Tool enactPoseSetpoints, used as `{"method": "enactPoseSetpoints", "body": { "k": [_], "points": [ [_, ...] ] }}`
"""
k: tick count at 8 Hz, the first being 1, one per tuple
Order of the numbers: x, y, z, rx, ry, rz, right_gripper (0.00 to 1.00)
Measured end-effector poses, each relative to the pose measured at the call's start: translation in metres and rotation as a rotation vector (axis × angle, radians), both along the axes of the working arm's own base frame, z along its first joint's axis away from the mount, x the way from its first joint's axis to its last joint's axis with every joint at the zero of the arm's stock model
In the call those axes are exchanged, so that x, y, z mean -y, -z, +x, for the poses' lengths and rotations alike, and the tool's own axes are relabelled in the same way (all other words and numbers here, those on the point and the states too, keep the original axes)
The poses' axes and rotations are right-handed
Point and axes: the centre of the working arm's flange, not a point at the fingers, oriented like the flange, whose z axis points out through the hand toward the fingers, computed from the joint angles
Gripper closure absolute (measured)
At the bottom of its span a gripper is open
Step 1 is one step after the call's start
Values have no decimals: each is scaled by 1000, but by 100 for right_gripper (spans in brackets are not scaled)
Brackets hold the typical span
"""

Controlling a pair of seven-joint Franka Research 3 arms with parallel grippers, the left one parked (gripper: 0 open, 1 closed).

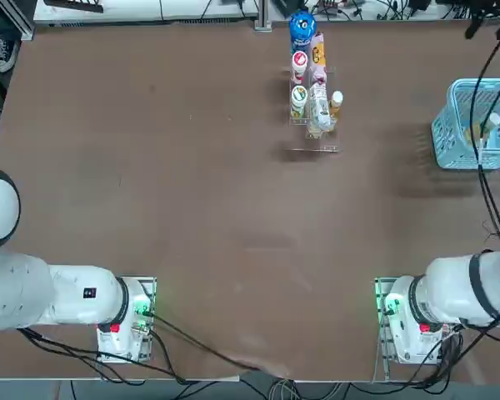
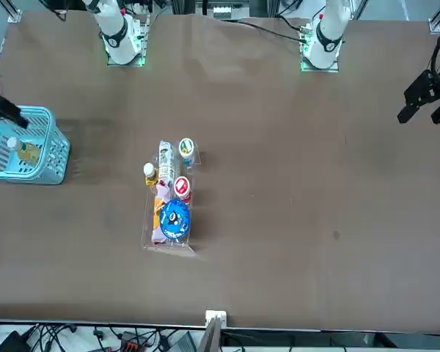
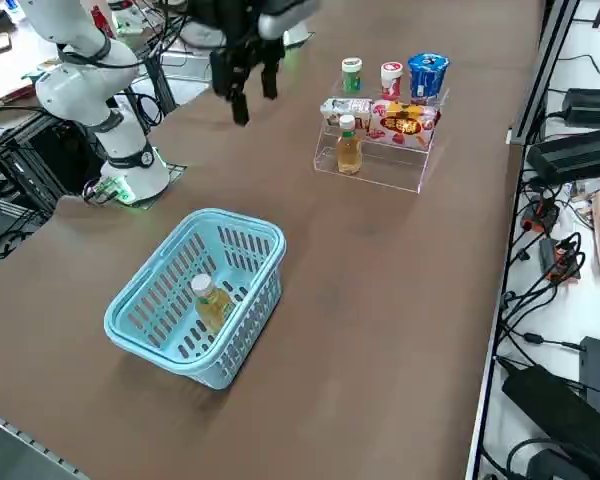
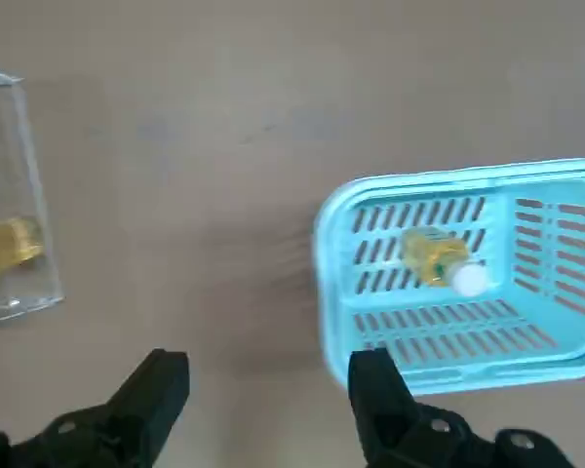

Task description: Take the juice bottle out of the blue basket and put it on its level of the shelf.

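Top view: the juice bottle (image 1: 489,127) stands inside the blue basket (image 1: 458,133) at the desk's (image 1: 192,208) far right edge, white cap showing. The shelf (image 1: 315,125) stands well apart toward the middle of the far side, already carrying several drinks, among them a second amber bottle (image 1: 337,103) on its lowest step.

Front view: the basket sits at the picture's left edge with the bottle resting on its floor, upright. The right hand (image 2: 1,111) shows dark just beside the basket's rim, above it.

Right side view: the bottle stands upright on the basket's floor, cap uppermost, amber liquid filling most of the body. The shelf's lowest step has bare acrylic next to the matching bottle, likely the level meant for it.

Right wrist view: the hand (image 4: 273,385) hangs over bare desk with its fingers spread wide and nothing between them, the basket's near corner just beyond one fingertip (image 4: 372,375).

Handling, as a judgement: the bottle looks light and stiff, but the smooth round plastic may slip or roll. Best taken across the body just below the cap, where the lattice wall leaves the fingers room. The upright pose means the hand can close on it from straight above.
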Motion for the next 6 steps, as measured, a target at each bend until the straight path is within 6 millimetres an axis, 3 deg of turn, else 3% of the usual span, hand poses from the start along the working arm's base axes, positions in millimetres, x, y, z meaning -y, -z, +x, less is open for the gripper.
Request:
{"method": "enactPoseSetpoints", "body": {
  "k": [3,6],
  "points": [
    [106,67,-19,-4,-36,10,0],
    [169,145,-28,0,5,9,0]
  ]
}}
